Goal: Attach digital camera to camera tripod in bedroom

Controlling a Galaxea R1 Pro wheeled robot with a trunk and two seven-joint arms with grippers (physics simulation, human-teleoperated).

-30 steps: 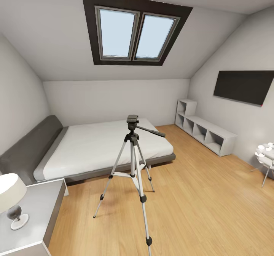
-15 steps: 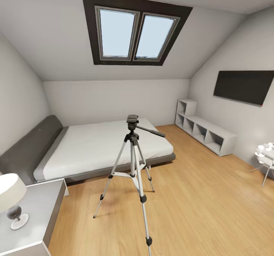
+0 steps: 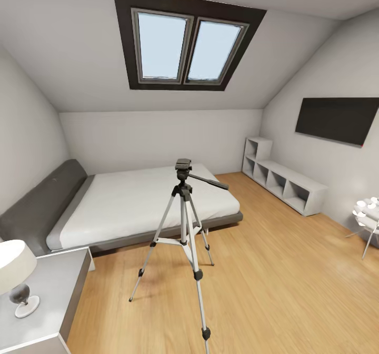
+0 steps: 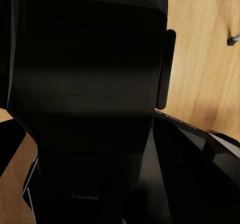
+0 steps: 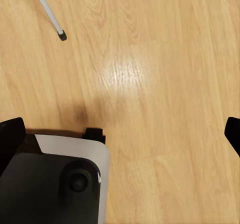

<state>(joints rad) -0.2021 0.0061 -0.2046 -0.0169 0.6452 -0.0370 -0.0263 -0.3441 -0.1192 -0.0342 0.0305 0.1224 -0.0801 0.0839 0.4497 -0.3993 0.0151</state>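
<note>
— Checking in: where is the camera tripod (image 3: 184, 206) standing?

— It is standing at the centre of the head view, legs spread on the wood floor (image 3: 273, 280), just in front of the bed (image 3: 142, 201). Its black head is sitting bare, free for mounting. I am holding the right gripper (image 5: 120, 131) spread wide and empty above the floor, near a tripod foot (image 5: 61, 34).

— And the left?

— A black block (image 4: 90, 84) is crowding the left wrist lens. I am guessing it is the digital camera, but I cannot tell whether the left gripper is clenching it.
</note>
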